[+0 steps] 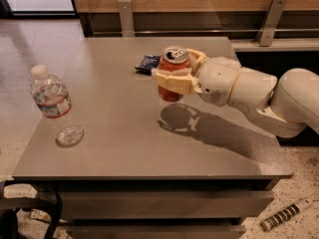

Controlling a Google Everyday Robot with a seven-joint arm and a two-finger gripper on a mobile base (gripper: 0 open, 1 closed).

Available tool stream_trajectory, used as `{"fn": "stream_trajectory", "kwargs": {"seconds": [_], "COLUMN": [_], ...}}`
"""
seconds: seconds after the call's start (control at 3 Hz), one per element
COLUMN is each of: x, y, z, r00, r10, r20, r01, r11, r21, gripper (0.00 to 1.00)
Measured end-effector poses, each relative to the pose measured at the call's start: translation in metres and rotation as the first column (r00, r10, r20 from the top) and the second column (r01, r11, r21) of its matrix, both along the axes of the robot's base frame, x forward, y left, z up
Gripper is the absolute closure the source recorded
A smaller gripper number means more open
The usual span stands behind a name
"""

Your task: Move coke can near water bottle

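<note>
Pinching small orange-red aluminium coke can (172,63) in cream pincer (180,72), holding aloft over grey desk (124,148). Noting clear plastic water bottle (50,101) standing well apart. Judging grasp, lift done; awaiting carry, set-down beside bottle, release.

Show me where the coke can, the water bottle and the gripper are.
coke can (172,66): camera view, upper red side.
water bottle (51,103): camera view, label band.
gripper (178,72): camera view, between fingertips, above the table (124,148), holding the can.
</note>
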State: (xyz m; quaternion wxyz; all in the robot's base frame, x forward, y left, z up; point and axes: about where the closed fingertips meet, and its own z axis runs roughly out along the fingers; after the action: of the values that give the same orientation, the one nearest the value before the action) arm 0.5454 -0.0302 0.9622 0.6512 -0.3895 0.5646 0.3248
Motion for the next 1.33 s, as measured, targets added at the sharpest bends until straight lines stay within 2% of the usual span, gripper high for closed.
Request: {"fn": "stream_trajectory", "kwargs": {"seconds": [0.33,0.67,1.0,1.33], "x": [-0.019,-0.037,-0.046,-0.046], "y": [0.023,0.056,0.082,0.083], "z": [-0.008,-0.017,-0.025,-0.025], "r00": [0.9976,0.9871,0.9707,0.9706], "r10": [0.067,0.155,0.234,0.234], "r20": [-0.015,-0.043,-0.057,-0.057], "r01": [-0.067,-0.155,-0.234,-0.234], "r11": [0.998,0.988,0.972,0.972], "r21": [0.011,-0.001,-0.008,-0.008], "gripper": [1.0,1.0,1.0,1.0]}}
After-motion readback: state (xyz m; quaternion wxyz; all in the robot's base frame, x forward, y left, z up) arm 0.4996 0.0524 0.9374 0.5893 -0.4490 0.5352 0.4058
